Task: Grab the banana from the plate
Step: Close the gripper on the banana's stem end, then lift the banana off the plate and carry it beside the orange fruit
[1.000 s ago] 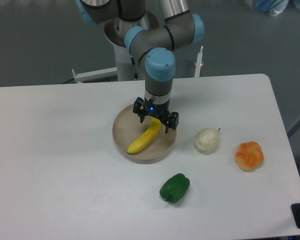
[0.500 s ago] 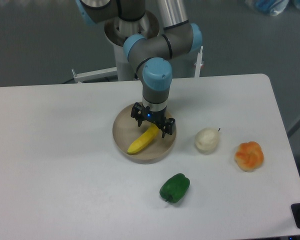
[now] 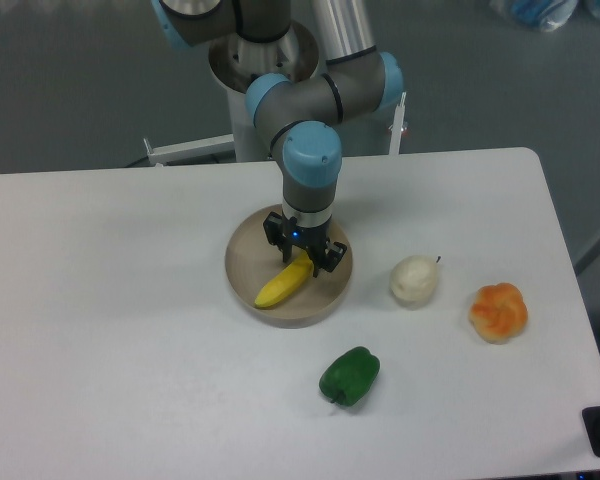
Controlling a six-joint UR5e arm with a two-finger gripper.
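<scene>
On the plate (image 3: 248, 252) at the table's centre, we see the banana (image 3: 281, 283) lying toward seven o'clock, the gripper (image 3: 304, 253) straddling its upper end, fingers spread narrowly around it.

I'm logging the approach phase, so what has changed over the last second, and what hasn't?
The gripper has come down and shifted slightly left, its fingers now straddling the upper end of the banana and closer together than before. Whether they have clamped it is unclear. The banana lies on the plate as before, and the white fruit, orange item and green pepper have not moved.
</scene>
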